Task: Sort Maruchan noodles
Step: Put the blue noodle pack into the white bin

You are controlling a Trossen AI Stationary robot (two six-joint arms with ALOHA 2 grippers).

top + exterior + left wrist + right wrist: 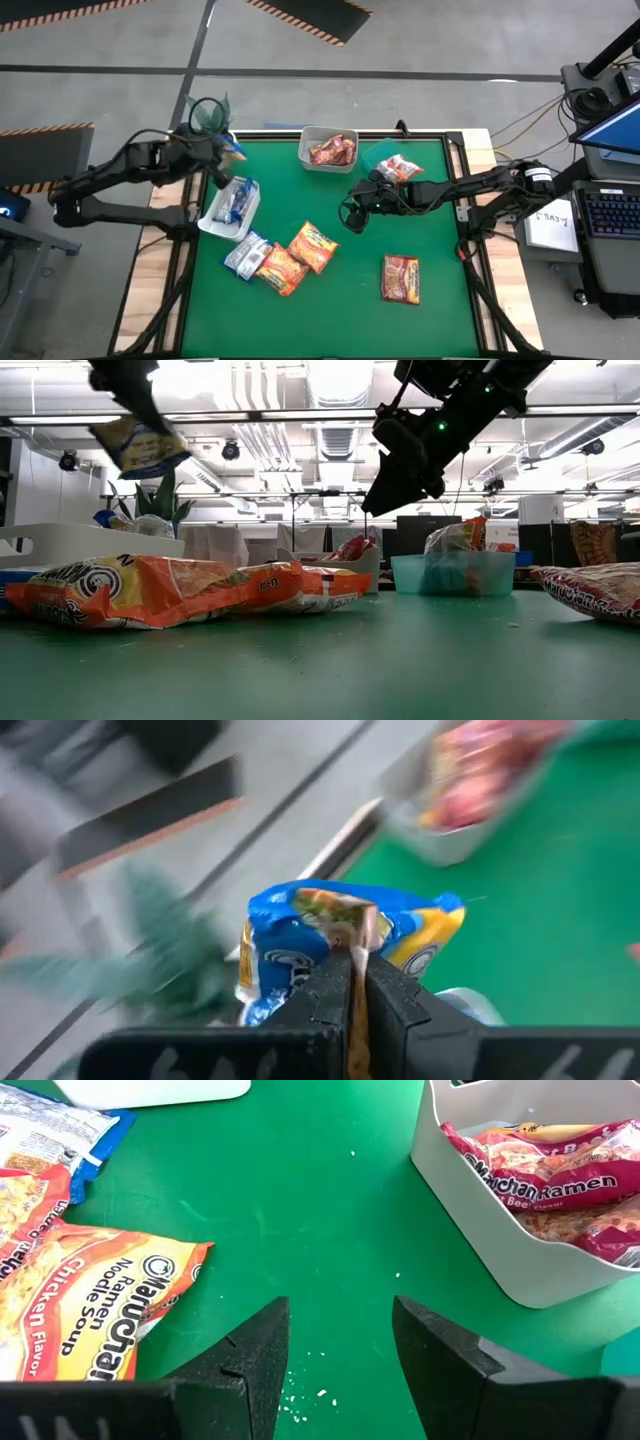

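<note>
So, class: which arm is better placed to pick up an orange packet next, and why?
The right. Its gripper hangs open over the mat beside the orange packets; the left gripper is shut on a blue packet over the white tub.

The left pincer point(228, 150) is gripping a blue packet point(234, 152) above the white tub point(208, 222); the right pincer point(352, 215) is hovering over the green bench point(340, 290).

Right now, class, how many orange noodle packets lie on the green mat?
2: one orange packet mid-mat and another overlapping it beside a blue packet. None seem hidden.
</note>
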